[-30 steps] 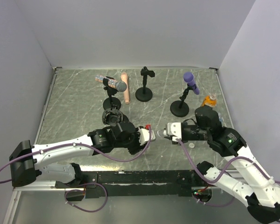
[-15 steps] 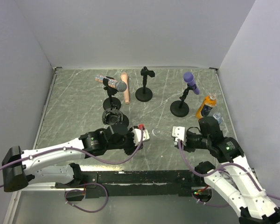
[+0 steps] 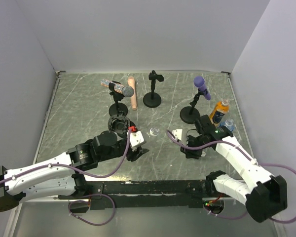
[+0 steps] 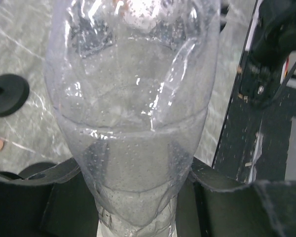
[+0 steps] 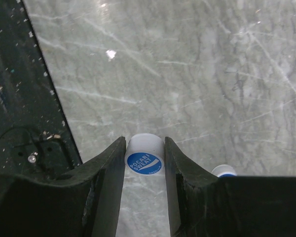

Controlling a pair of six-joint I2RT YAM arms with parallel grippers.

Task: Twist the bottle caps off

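Right wrist, cap [image 5: 144,159] btwn end effector [image 5: 144,142] jaws

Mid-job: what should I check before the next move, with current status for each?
1. Left end effector shut on clear bottle: ok.
2. Right end effector shut on white cap: ok.
3. White cap held off the table: ok.
4. Both end effectors apart in the top view: ok.
5. Orange bottle uncapped: cannot tell.
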